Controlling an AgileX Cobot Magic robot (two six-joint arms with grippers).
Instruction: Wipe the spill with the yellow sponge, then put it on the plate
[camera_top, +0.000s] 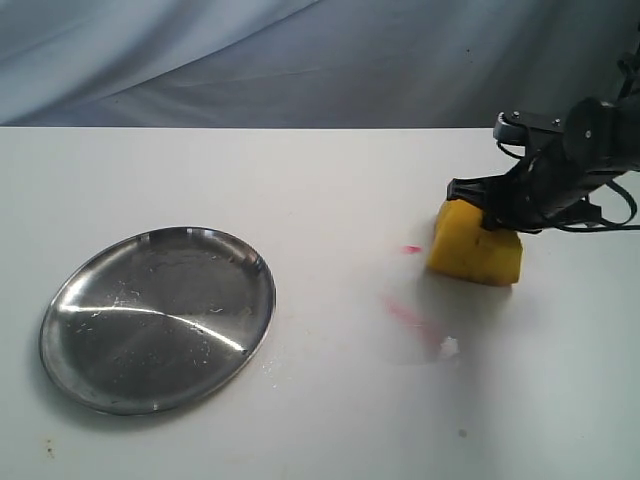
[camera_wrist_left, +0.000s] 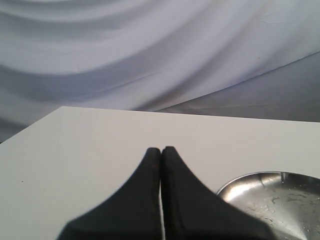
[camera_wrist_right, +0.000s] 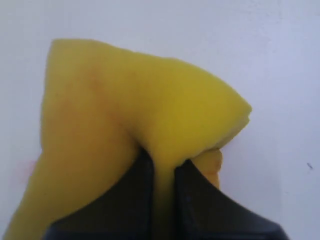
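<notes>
Your right tool (camera_top: 492, 213) pinches thick yellow foam sponge (camera_top: 470, 252) tight, pressed to white counter (camera_top: 330, 180) right of centre for wiping; pink streaks (camera_top: 405, 312) below-left. Round steel plate (camera_top: 157, 318) sits lower left. Left tool (camera_wrist_left: 161, 150) closed, empty.

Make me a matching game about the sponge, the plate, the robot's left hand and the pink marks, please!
Things:
1. yellow sponge
2. plate
3. left hand
4. pink streaks

States:
A. shut, holding nothing
B. pinched by the right hand
C. shiny, on the left side of the table in the exterior view
D. smeared on the table beside the yellow sponge

Pairs: 1-B, 2-C, 3-A, 4-D.
</notes>
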